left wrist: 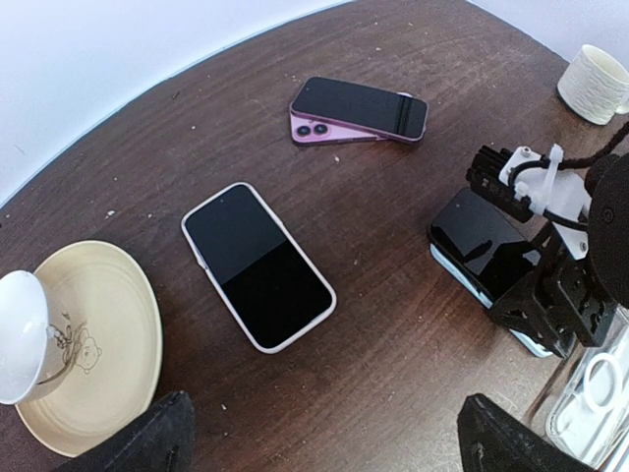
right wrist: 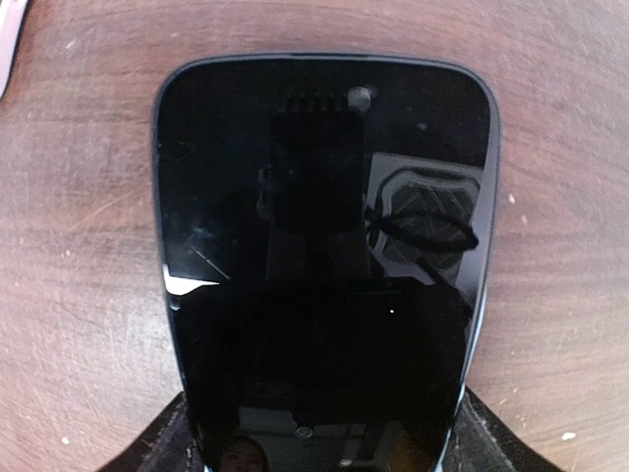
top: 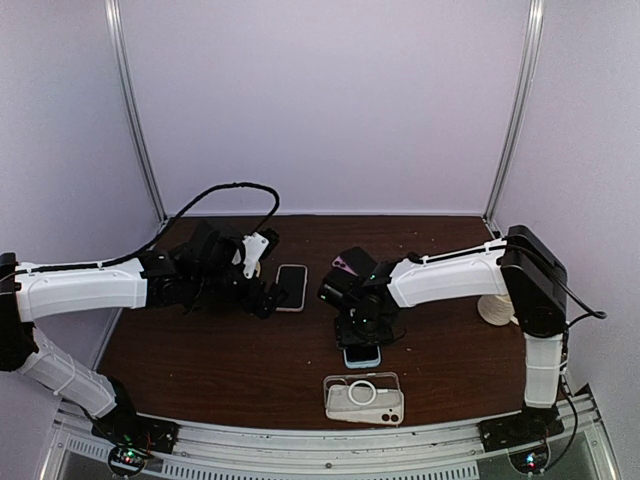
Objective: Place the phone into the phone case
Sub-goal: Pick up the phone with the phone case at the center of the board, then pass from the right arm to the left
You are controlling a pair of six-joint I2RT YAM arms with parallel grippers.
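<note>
A black-screened phone with a light blue edge lies on the brown table, near the middle in the top view. My right gripper is shut on its near end, one finger against each long side. It shows from the side in the left wrist view. The clear phone case with a white ring lies flat and empty near the table's front edge, just in front of the phone. My left gripper is open and empty, hovering over bare wood beside a white-cased phone.
A white-cased phone lies screen up left of centre. A pink phone lies farther back. A cream plate with a white cup sits at the left. A cream mug stands at the right.
</note>
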